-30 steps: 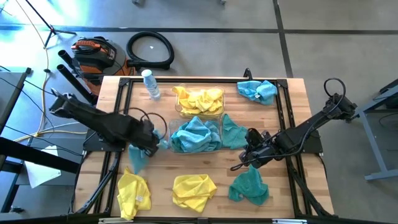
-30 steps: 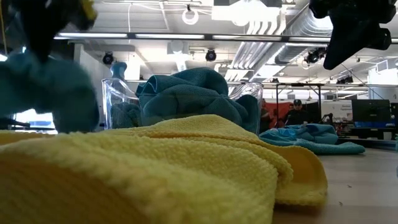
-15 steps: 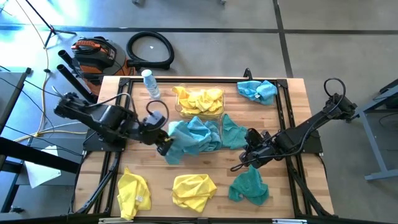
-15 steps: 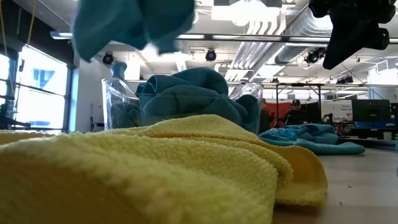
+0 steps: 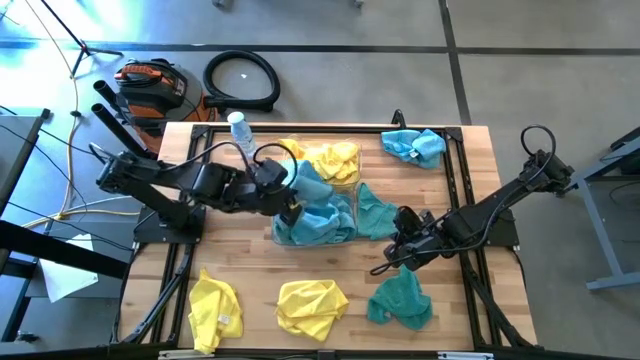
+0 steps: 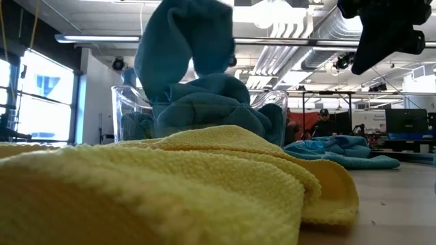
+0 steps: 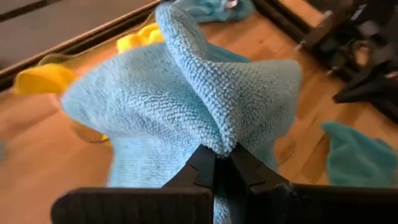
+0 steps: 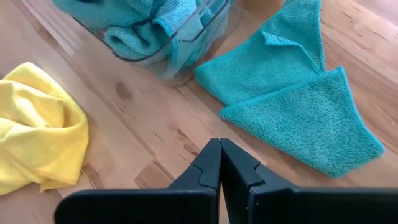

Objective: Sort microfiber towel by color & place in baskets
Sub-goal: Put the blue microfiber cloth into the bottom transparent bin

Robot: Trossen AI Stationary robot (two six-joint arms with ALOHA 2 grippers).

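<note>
No writing is legible anywhere as the left gripper [image 7: 222, 163], fingers clamped on a light blue towel [image 7: 205, 99], holds it above the blue-filled basket [image 5: 350, 212], while the right gripper [image 8: 220, 163], fingers together, hovers beside that basket.

Two baskets [image 5: 343, 222], two yellow towels [image 5: 312, 306], two teal towels [image 5: 401, 300] and one light blue towel loose
</note>
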